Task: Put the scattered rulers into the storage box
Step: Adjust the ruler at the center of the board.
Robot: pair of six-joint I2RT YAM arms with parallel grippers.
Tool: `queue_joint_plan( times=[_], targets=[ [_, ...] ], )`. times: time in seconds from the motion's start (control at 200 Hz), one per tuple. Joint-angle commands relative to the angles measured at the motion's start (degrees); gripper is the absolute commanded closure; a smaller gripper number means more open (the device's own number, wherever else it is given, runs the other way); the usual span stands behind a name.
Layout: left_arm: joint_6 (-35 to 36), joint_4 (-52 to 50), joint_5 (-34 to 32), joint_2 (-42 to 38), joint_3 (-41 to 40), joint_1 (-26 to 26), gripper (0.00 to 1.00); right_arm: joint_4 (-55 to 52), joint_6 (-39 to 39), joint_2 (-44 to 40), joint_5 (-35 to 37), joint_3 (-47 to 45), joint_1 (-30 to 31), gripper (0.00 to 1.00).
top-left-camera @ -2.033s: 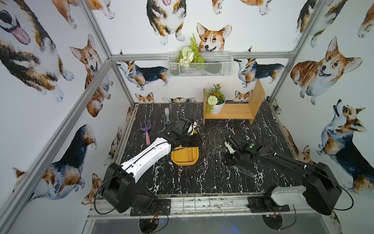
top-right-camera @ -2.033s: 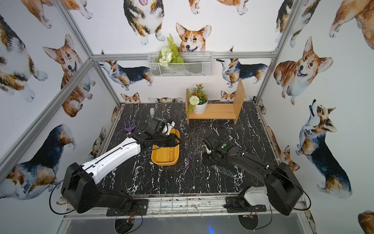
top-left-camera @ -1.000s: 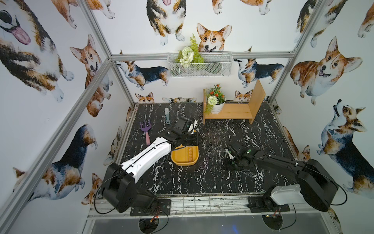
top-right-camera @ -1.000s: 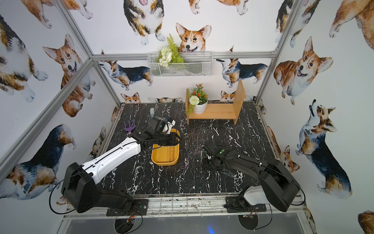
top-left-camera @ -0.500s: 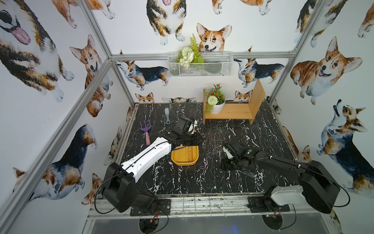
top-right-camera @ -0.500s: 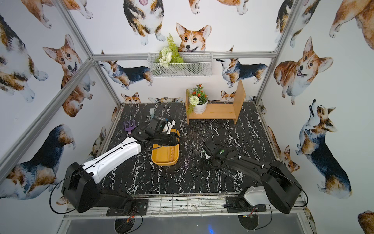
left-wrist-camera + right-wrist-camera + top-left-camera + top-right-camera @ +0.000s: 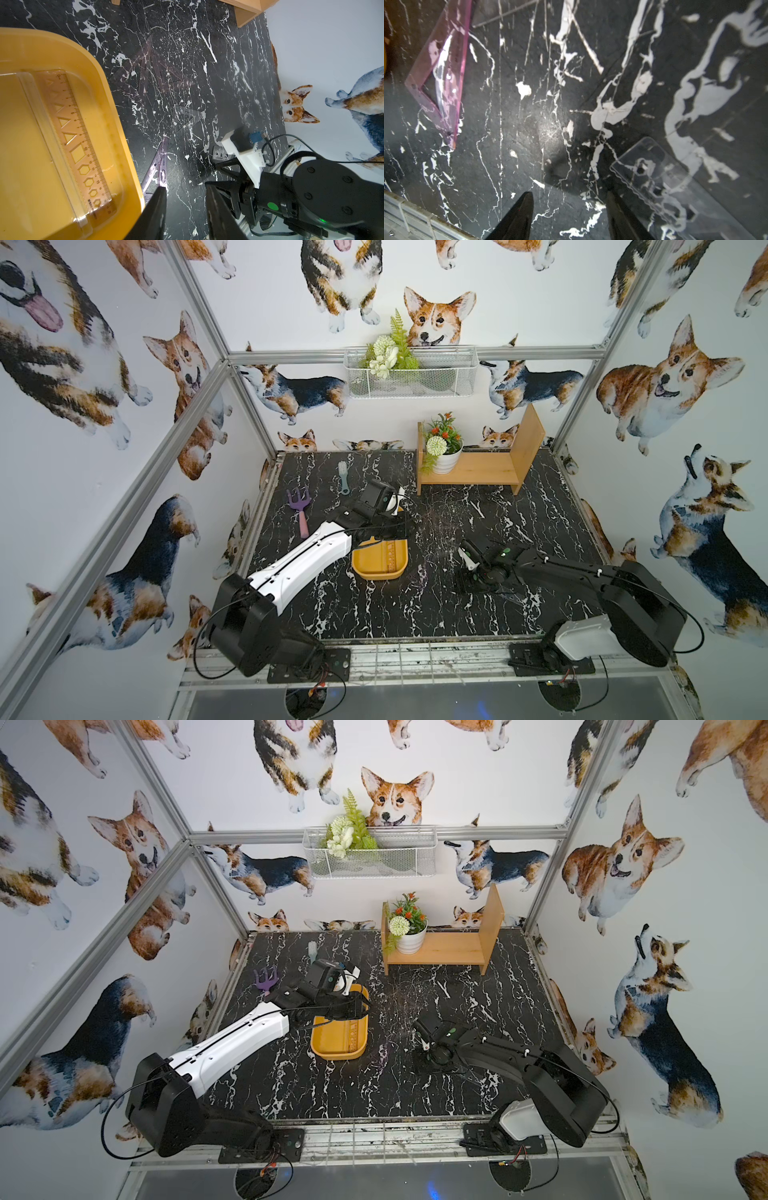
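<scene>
Storage box [image 7: 112, 128], yellow, left of centre on the marble table [image 7: 228, 62]: holds two straight rulers, while the set squares [image 7: 185, 118] lie outside it. Right gripper [image 7: 569, 193] has shifted slightly nearward, beside a clear wavy-edged ruler [image 7: 652, 172], probably the next pick; its fingers are spread and empty. Left gripper [image 7: 185, 187] is unmoved by the box rim, jaws apart, holding nothing.
</scene>
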Motion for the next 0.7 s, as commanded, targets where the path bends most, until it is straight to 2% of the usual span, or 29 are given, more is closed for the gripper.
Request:
queue_joint_plan(
  times=[0.0, 0.515, 0.696],
  targets=[
    [0.0, 0.6, -0.3, -0.5, -0.1, 0.1, 0.62, 0.7, -0.1, 0.5, 2.2, 0.0, -1.2, 0.38],
    [-0.6, 1.3, 0.4, 0.0, -0.3, 0.1, 0.63, 1.9, -2.2, 3.7, 3.6, 1.3, -9.1, 0.38],
    [-0.7, 1.3, 0.4, 0.0, -0.3, 0.1, 0.63, 2.5, -3.5, 5.3, 4.0, 1.4, -13.8, 0.38]
  ],
)
